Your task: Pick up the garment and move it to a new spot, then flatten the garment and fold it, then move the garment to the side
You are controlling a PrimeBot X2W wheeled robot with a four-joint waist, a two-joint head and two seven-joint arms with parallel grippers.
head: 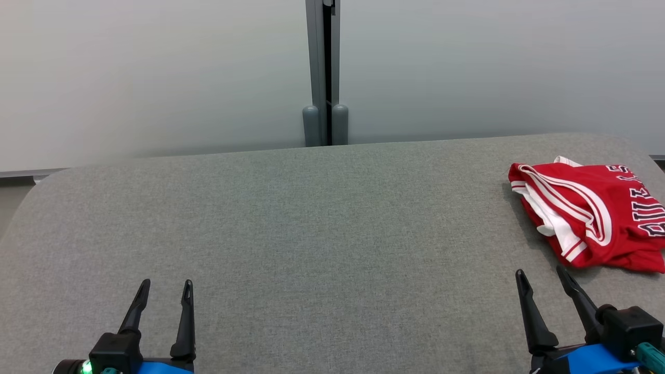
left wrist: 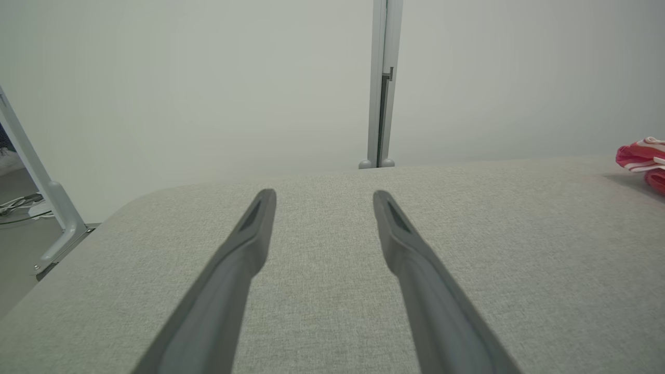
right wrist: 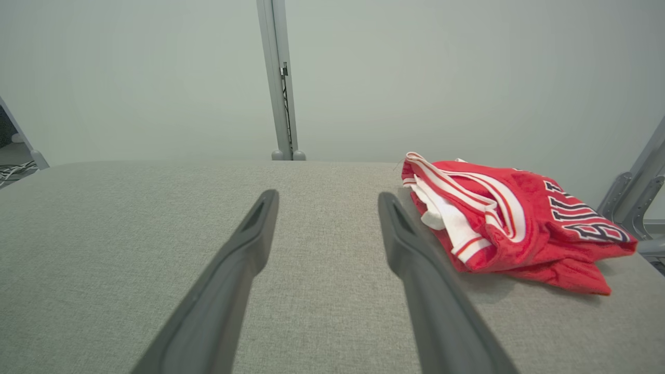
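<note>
At the right edge of the head view, about mid-height, the garment is seen lying on the grey fabric-covered counter. It is a red jersey with white-and-red striped trim and dark, white-outlined lettering. It is loosely bundled, and part of it is cut off by the frame edge.

At the lower left of that view the left hand is held over the counter, its two dark fingers spread apart and gripping nothing. At the lower right the right hand is likewise spread and empty, its tips near the garment's lower edge but apart from it.

In the left wrist view the left hand is shown with its fingers wide over bare fabric, and a sliver of the garment is caught at the right edge. In the right wrist view the right hand is shown spread, and the garment is seen right of centre, just beside the right-side finger in the frame.

At the top of the head view a pale wall is divided by a grey post at centre.
</note>
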